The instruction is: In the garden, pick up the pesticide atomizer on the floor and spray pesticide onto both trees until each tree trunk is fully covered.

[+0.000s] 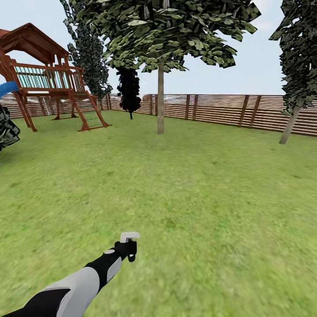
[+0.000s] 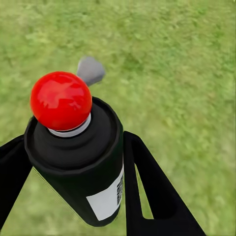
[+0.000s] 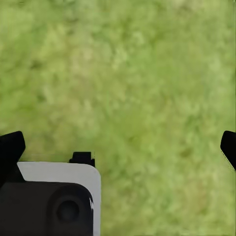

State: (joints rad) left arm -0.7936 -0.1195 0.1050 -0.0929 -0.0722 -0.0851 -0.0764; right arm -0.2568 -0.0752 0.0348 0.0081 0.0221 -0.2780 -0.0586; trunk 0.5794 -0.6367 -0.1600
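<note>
Green lawn [image 1: 198, 198], left pincer [image 2: 73, 196] clamped on pesticide atomizer [image 2: 78, 162], its white label [image 2: 105, 199] unreadable, right pincer [image 3: 118, 147] spread wide.

Legible text: none.
Label: white sticker on the black body of the pesticide atomizer [image 2: 78, 162]; dark marks along one edge, barcode-like, too small to read.
Brands, numbers, signs: none readable.

You look out over a wide green lawn [image 1: 185, 193] under a pale, clear sky [image 1: 259, 66]. A brown slatted wooden fence [image 1: 229, 110] closes the far side. A wooden playset [image 1: 48, 83] stands at your left, with dark cypresses [image 1: 90, 53] behind it.
</note>
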